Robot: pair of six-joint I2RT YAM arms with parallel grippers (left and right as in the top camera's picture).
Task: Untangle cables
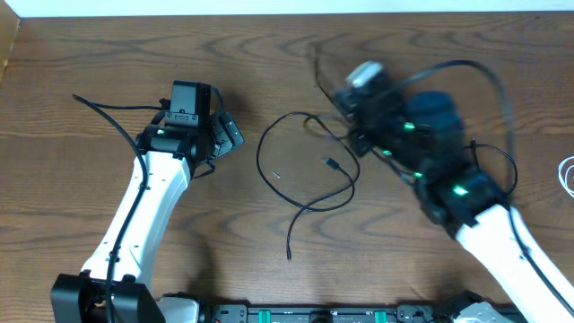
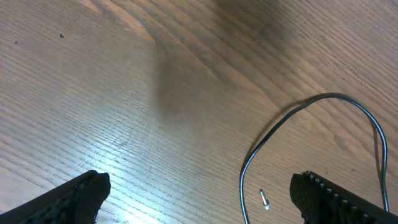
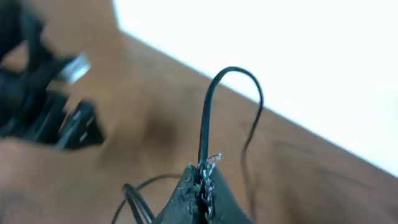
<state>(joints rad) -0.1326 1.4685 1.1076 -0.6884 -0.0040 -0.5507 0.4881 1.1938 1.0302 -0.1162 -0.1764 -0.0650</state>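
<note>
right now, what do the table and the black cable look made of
table: looks like wood or wood-grain laminate, brown, semi-gloss; grain lines and soft glare show.
black cable: probably rubber or plastic sheath, smooth; it curves in loose loops.

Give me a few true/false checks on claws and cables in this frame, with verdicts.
1. The right claw is shut on the black cable. True.
2. The left claw grips the black cable. False: it is open and holds nothing; the cable lies beside it.
3. The white cable sits at the right edge of the overhead view, apart from the black one. True.
4. The black cable lies dead straight. False: it curves in a wide loop on the table.
</note>
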